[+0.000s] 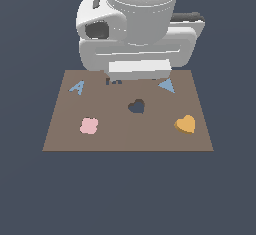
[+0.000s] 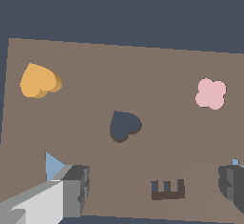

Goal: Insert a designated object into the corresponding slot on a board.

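Heart block [image 1: 186,124] on board [image 1: 65,139], apart from slot [image 1: 136,106].

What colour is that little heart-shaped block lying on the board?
Orange. The heart-shaped block shows best in the wrist view, lying on the brown board.

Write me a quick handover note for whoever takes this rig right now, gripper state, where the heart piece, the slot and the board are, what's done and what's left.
Gripper: open, holding nothing, over the edge of the board next to the arm, above the E-shaped cut-out.
Orange heart: lying on the board near the exterior view's right edge, untouched.
Heart slot: mid-board, empty, apart from the heart.
Also on the board: pink piece and blue triangle.
Done: nothing yet.
Left: move to the heart, grasp it, carry it to the slot, line it up and insert.
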Robot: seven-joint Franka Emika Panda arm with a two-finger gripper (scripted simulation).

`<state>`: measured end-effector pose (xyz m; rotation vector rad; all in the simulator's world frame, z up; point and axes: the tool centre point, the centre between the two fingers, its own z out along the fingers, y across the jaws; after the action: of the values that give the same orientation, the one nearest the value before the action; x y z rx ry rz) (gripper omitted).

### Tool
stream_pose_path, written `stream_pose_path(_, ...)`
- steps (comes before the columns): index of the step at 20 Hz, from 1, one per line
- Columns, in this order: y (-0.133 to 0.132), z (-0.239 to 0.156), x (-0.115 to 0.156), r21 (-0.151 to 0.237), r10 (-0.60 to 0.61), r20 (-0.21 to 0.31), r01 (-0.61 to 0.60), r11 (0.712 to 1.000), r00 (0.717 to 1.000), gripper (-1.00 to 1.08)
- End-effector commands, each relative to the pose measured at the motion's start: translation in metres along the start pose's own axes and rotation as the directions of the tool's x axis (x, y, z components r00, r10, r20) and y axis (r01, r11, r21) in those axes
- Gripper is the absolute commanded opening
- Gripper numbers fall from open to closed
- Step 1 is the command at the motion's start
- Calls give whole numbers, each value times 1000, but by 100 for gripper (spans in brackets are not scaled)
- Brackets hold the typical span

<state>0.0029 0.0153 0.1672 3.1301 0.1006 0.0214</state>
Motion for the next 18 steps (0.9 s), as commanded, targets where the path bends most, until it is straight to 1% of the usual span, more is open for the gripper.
stream_pose_path(1,0,0,0,0,0,0,0,1000,1000,100)
stream_pose_path(5,-3,2,1,0,7,0,-7,1000,1000,100)
stream_pose_path(10,-13,9,3,0,33,1,-33,999,999,100)
stream_pose_path(18,-47,33,13,1,120,4,-120,993,993,100)
